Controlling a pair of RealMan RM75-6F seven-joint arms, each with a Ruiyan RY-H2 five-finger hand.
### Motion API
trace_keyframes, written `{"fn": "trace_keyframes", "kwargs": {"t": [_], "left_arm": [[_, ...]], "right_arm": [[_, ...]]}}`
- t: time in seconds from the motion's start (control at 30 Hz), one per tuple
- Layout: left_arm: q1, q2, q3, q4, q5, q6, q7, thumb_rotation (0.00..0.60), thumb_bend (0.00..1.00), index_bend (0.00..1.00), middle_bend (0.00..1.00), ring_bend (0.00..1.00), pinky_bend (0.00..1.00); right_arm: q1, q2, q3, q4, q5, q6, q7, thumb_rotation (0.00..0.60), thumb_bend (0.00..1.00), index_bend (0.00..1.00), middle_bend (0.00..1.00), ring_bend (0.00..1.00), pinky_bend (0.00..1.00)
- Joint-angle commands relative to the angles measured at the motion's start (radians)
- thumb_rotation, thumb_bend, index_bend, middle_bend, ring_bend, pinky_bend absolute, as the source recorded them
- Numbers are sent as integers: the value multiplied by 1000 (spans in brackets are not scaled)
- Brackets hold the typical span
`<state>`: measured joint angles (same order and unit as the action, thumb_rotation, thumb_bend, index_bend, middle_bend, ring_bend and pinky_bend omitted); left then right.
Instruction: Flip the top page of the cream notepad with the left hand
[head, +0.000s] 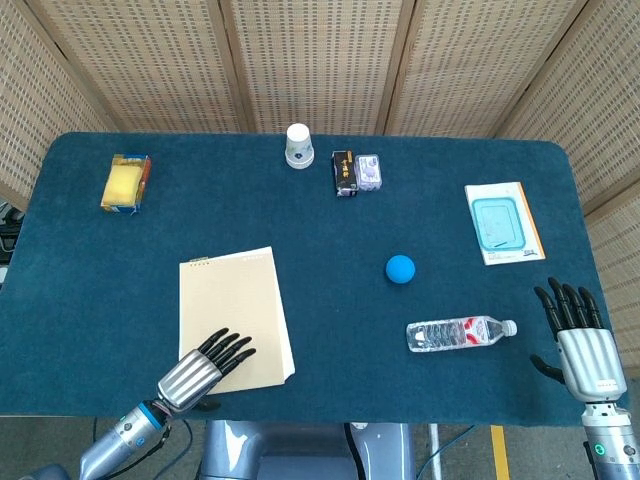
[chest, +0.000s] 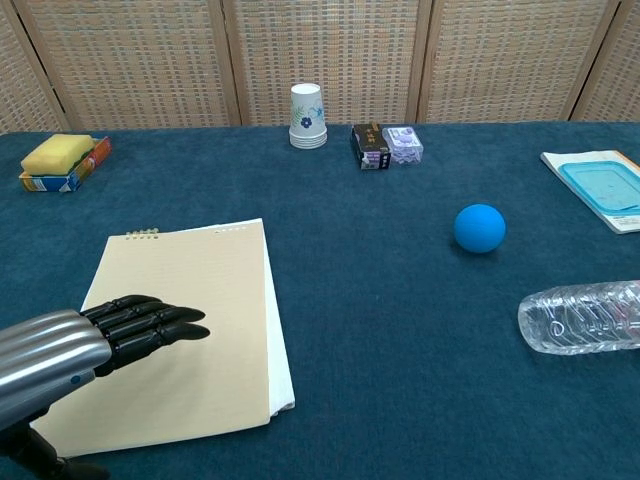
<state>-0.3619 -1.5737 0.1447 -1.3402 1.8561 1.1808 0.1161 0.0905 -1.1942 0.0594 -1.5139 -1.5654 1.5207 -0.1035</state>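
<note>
The cream notepad (head: 232, 305) (chest: 190, 310) lies flat on the blue table, its spiral binding at the far edge, white sheets showing along its right side. My left hand (head: 200, 368) (chest: 95, 345) hovers over the pad's near part with fingers stretched out flat and apart, holding nothing; whether it touches the paper I cannot tell. My right hand (head: 577, 330) stays open at the table's near right edge, fingers pointing away from me, only in the head view.
A clear water bottle (head: 460, 332) lies near the right hand, a blue ball (head: 400, 268) beyond it. At the back stand a paper cup (head: 298, 146), small boxes (head: 355, 172) and a sponge on a box (head: 126, 182). A booklet with a teal case (head: 503, 222) lies right.
</note>
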Motion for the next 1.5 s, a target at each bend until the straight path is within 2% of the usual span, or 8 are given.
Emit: {"fn": "trace_keyframes", "kwargs": {"t": [0.03,0.3,0.6,0.8,1.3,1.5], "left_arm": [[0,-10,2,14,-12,4,-7,600,0,0,0,0,0],[-4,-15,-1,35,-41,4,-18,600,0,0,0,0,0],[-9,-19,1,58,-64,7,-31,600,48,0,0,0,0],[-16,-17,-1,59,-78,10,-46,600,184,0,0,0,0],[-32,18,-20,26,-104,31,-62,600,186,0,0,0,0],[-45,32,-53,8,-141,24,-70,600,187,0,0,0,0]], "right_arm": [[0,1,0,0,0,1,1,600,0,0,0,0,0],[2,0,0,2,4,-6,5,600,0,0,0,0,0],[3,-1,-1,4,7,-9,8,600,0,0,0,0,0],[3,0,-1,3,8,-9,14,600,0,0,0,0,0],[4,1,-2,3,11,-14,16,600,0,0,0,0,0],[4,3,-1,3,15,-17,21,600,0,0,0,0,0]]}}
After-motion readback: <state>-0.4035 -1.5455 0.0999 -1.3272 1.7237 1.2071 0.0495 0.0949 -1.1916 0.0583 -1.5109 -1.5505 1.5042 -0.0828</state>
